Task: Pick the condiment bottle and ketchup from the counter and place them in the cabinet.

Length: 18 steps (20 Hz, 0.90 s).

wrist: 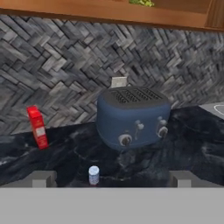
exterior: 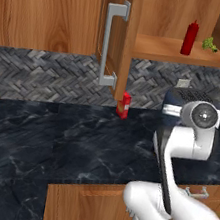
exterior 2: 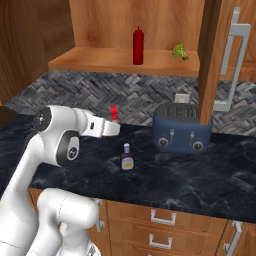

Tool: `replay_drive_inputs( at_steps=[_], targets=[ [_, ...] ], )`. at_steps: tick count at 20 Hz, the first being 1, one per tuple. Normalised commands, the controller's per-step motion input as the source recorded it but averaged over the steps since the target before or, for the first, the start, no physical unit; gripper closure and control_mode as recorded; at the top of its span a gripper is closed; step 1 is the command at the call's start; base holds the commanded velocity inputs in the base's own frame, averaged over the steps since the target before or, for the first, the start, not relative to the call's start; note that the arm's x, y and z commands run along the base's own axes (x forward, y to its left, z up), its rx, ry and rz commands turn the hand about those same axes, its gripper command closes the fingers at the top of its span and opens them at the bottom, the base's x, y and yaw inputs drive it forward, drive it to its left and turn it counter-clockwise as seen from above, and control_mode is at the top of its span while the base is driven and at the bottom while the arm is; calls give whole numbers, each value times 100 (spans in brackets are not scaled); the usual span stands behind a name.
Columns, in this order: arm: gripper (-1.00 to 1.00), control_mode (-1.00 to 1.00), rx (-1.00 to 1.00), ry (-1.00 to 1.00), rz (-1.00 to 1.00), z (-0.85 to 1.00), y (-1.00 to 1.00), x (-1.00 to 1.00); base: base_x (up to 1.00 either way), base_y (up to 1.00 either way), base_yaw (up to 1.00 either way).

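Observation:
The red ketchup (exterior 2: 138, 46) stands upright on the shelf of the open wooden cabinet (exterior 2: 95, 59), also seen in the left base view as ketchup (exterior: 190, 38) in the cabinet (exterior: 158, 48). The small dark condiment bottle (exterior 2: 127, 158) stands on the black counter (exterior 2: 200, 175), in front of the toaster. My gripper (exterior 2: 115, 129) hovers above and just left of it, open and holding nothing. In the hand view the bottle's pale cap (wrist: 93, 175) shows low between the wide-apart fingertips (wrist: 43, 178), left of the gripper (wrist: 112, 179) centre.
A blue toaster (exterior 2: 182, 129) sits at the back of the counter. A small red carton (exterior: 124, 105) stands by the herringbone wall. Broccoli (exterior 2: 179, 51) lies on the shelf right of the ketchup. The cabinet door (exterior: 126, 33) with its grey handle (exterior: 110, 43) hangs open.

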Motion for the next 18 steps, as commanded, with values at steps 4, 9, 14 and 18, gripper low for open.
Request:
replay_drive_inputs(
  at_steps=[4, 9, 14, 18],
  targets=[
    [-100, -100, 0, 0, -9, -38, 36, -13, 0, 0, 0],
    [-100, -100, 0, 0, -7, -48, 23, -10, 0, 0, 0],
    [-100, -100, 0, 0, -3, -70, 17, 0, 0, 0, 0],
    [-100, -100, 0, 0, -1, -66, 8, 3, 0, 0, 0]
  ],
)
